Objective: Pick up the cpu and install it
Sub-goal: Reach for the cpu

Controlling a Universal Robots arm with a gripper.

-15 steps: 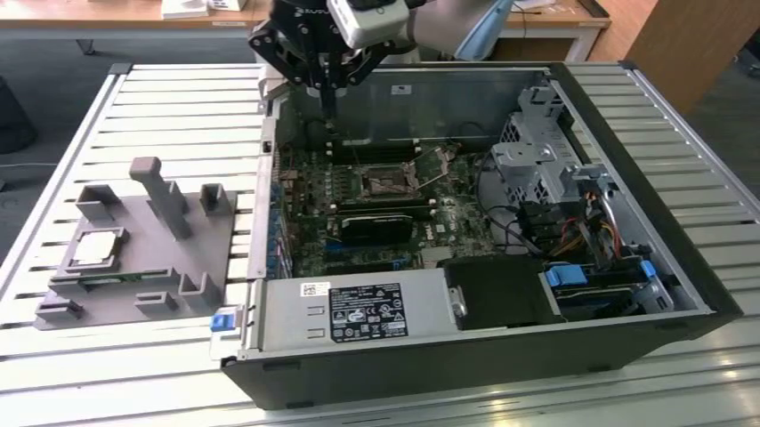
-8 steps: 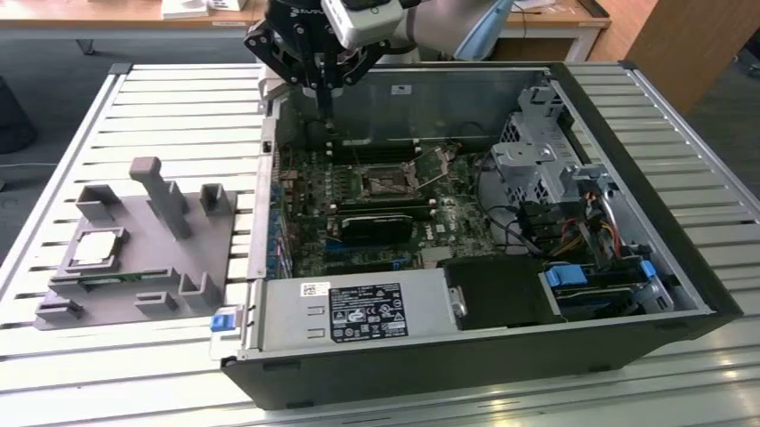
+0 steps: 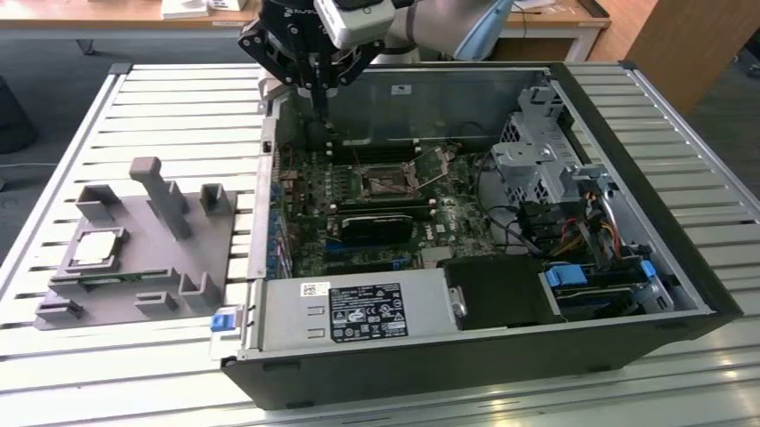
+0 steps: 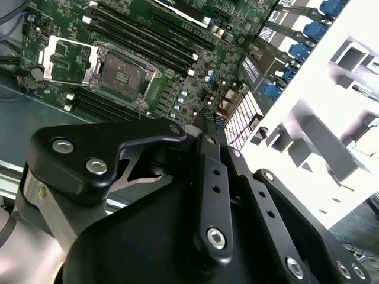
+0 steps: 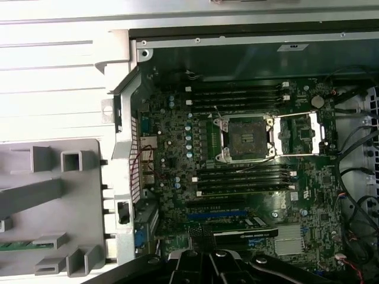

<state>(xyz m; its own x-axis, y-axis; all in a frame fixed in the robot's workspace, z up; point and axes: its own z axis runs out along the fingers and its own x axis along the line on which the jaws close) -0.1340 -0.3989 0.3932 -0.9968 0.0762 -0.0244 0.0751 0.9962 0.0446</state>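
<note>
Over the far edge of an open computer case (image 3: 475, 365), the gripper (image 3: 319, 108) hangs with its fingers pressed together and nothing between them, its tip pointing down at the motherboard (image 5: 172, 177). The cpu (image 3: 98, 247) lies flat on the grey tray (image 3: 166, 267), outside the case and well apart from the gripper, toward the exterior view's left. The trouble likely starts at the tray: a tall post (image 3: 160, 191) and lower blocks stand just beside the chip, and a careless descent could clip them or nudge the chip askew. Fingers that arrive shut would push the chip instead of grasping it. A memory stick (image 3: 113, 280) lies near the chip on the same tray and could be caught along with it. The case's side wall (image 3: 263, 196) stands between tray and board, so a low carry risks striking it. The socket (image 5: 246, 139) sits open with its contacts bare; a tilted or misturned chip could damage them. Loose wires (image 3: 440, 156) run close by the socket, and memory slots (image 5: 237, 97) flank it.
</note>
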